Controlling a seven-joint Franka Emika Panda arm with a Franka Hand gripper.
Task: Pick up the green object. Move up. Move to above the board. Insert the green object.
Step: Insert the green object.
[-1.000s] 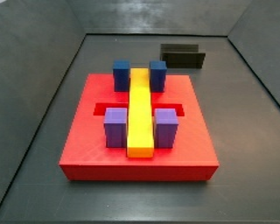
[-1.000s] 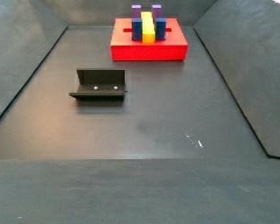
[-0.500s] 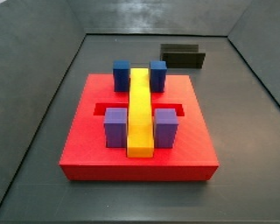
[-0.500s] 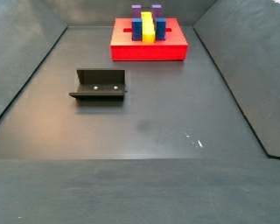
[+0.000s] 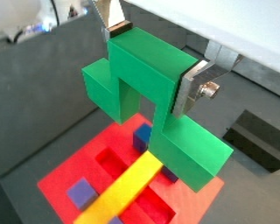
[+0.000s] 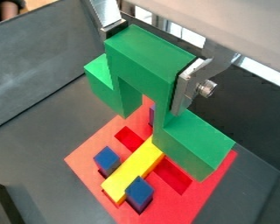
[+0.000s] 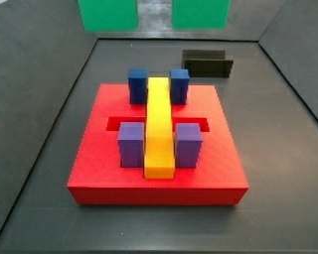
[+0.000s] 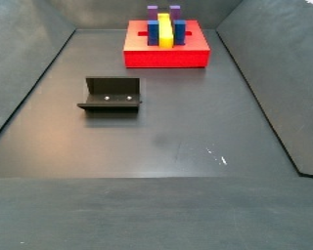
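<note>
High above the board [image 6: 206, 188], my end effector [image 6: 154, 54] grips the green object [image 6: 149, 92] by its middle cube. Pick-up and lift look done; I judge lowering and insertion remain.

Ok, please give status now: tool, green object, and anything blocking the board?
Tool shut on green object, held high above board. Not inserted yet. Yellow bar and blue, purple blocks sit on board; nothing else in the way.
</note>
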